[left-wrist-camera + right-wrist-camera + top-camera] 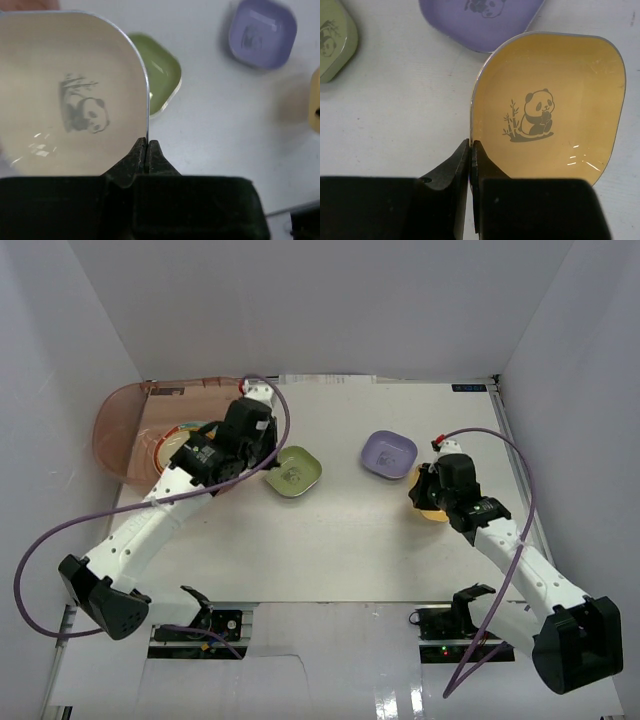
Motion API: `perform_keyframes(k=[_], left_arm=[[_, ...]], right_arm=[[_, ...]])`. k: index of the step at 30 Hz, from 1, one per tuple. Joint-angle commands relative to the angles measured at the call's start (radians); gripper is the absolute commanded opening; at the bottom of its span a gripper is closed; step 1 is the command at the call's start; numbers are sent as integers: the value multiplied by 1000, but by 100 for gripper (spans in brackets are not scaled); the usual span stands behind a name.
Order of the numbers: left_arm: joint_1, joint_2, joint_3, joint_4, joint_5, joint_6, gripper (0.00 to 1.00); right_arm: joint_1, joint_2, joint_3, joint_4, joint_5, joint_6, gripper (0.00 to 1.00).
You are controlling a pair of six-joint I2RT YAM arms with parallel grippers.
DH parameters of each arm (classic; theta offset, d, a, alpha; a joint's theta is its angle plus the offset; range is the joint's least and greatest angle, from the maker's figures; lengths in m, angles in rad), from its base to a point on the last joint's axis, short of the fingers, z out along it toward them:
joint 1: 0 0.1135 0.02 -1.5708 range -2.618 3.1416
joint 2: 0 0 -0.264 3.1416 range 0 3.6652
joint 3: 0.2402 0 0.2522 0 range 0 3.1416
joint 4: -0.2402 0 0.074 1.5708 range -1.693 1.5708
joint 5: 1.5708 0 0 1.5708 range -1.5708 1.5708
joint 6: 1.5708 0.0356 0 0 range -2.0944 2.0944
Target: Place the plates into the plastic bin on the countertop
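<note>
My left gripper [147,147] is shut on the right rim of a cream plate [70,95] with a panda print. In the top view that gripper [215,455] holds the cream plate [185,443] over the right part of the translucent pinkish-brown bin [115,415] at the back left. My right gripper [471,150] is shut on the left rim of a yellow panda plate [555,100]; in the top view the gripper [436,488] and yellow plate [430,508] are at the right. A green plate [293,471] and a lavender plate [388,454] lie on the white countertop [340,540] between the arms.
An orange-toned dish [150,452] shows through inside the bin. White walls enclose the counter on the left, back and right. A purple cable [280,410] loops over the left arm, another cable [520,470] over the right. The green plate [162,75] lies just beside the held cream plate.
</note>
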Motion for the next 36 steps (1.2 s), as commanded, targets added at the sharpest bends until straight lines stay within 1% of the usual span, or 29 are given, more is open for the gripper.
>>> perform_keyframes(k=[1,3,4,7,9,11,12,14,16,17,19,23,26,27,29,30,32,33,34,36], left_arm=[[100,34,217,-56,-184,84,0],[178,109,262,-28,-166,141,0],[256,136,294,-27,-143,154,0],[335,230,333,-14,-126,171,0],[344,258,348,4,-129,181,0],[372,281,353,36,-186,200,0],[405,299,358,29,-184,218,0],[438,373,362,30,-166,218,0],[468,432,341,48,-109,215,0],[473,454,339,47,-111,212,0],[487,518,338,45,-161,217,0],[514,571,315,44,-192,198,0],[527,583,261,81,-178,192,0],[533,588,253,94,-171,191,2],[536,598,253,96,-151,184,12],[536,603,253,99,-151,180,33],[538,597,246,108,-145,171,58],[539,583,243,116,-140,166,68],[539,572,241,117,-134,160,83],[539,540,226,137,-111,152,92]], right_arm=[[54,-18,13,35,-18,7,8],[91,-21,12,46,-18,15,8],[103,-26,10,49,-18,16,8],[145,-40,1,56,-18,25,8],[169,-46,-4,58,-12,27,8],[181,-52,-7,67,-15,27,8],[194,-51,-2,70,-19,27,8],[209,-41,7,72,-20,25,8],[237,-29,27,76,-18,24,8],[246,-28,35,75,-13,21,8],[280,-14,59,69,5,16,8],[324,2,87,64,22,10,8],[352,17,102,70,30,8,8],[356,28,107,72,30,7,8],[369,41,124,73,33,5,8],[379,54,133,70,34,2,8],[407,69,162,69,45,-2,8],[421,84,174,64,51,-4,8],[431,92,190,61,60,-10,8],[473,127,243,56,83,-24,8]])
